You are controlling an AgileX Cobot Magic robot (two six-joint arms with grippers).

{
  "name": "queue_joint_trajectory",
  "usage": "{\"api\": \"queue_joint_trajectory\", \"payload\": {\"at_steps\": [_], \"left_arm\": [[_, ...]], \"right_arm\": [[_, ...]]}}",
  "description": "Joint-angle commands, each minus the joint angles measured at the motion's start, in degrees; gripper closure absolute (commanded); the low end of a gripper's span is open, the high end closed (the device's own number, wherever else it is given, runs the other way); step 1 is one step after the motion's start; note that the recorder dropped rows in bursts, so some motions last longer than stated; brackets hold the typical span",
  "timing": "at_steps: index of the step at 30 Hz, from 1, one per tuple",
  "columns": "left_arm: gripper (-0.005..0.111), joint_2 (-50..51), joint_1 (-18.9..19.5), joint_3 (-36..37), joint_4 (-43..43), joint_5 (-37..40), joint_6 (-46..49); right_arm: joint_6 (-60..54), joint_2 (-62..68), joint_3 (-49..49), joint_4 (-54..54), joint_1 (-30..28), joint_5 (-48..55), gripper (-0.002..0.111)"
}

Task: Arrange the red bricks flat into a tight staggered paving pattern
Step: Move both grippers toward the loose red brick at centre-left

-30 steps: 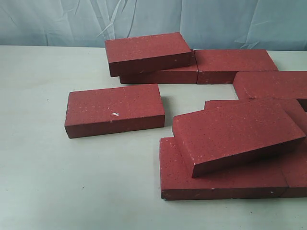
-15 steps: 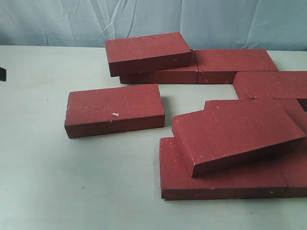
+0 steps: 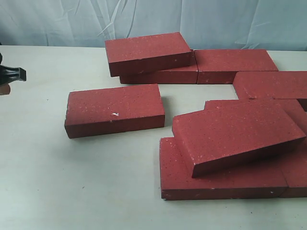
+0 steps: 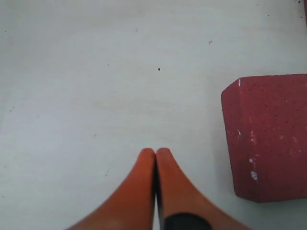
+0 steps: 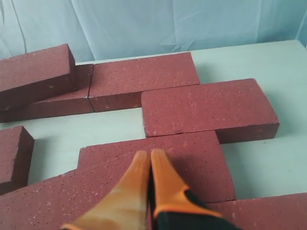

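The left gripper (image 4: 155, 153) hovers over the bare surface (image 4: 96, 72), pinched fully closed on nothing. A lone brick (image 4: 268, 136) lies flat just off to its side, not touching. The right gripper (image 5: 149, 155) is closed and empty too, directly above the clustered red bricks (image 5: 206, 108) — some flat, others propped aslant on neighbours.

We found the red bricks (image 3: 115, 108) matt and gritty, with fine pale specks across their faces. The table (image 3: 72, 191) was smooth and dull, and the backdrop (image 3: 216, 21) behind was wrinkled pale cloth.
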Motion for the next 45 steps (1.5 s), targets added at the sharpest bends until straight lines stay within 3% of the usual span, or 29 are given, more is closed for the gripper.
{"api": "queue_joint_trajectory", "payload": {"at_steps": [1, 10, 16, 28, 32, 37, 45], "left_arm": [[0.107, 0.2, 0.0, -0.2, 0.2, -2.0, -0.4], [0.107, 0.2, -0.1, -0.2, 0.1, -0.9, -0.4], [0.107, 2.4, -0.1, -0.2, 0.1, -0.9, -0.4], [0.107, 15.1, -0.3, -2.0, -3.8, -1.0, -0.2], [0.107, 19.2, -0.3, -4.8, -7.0, 0.8, 3.9], [0.107, 21.9, -0.3, -6.6, -9.2, 2.2, 5.3], [0.107, 26.7, -0.3, -10.2, -20.6, 7.1, 15.6]], "right_arm": [[-4.1, 3.6, 0.2, 5.8, -0.1, -0.2, 0.109], [-13.4, 12.7, -1.9, 15.6, 0.1, 4.6, 0.109], [-15.1, 17.6, -5.0, 17.6, 3.3, 5.8, 0.109], [-15.1, 35.8, -22.7, 17.3, 20.2, 10.4, 0.109], [-15.1, 42.8, -29.0, 17.3, 25.7, 11.3, 0.109], [-15.1, 48.5, -33.2, 17.2, 29.5, 11.6, 0.109], [-15.0, 58.2, -41.7, 15.1, 35.3, 16.7, 0.109]]}}
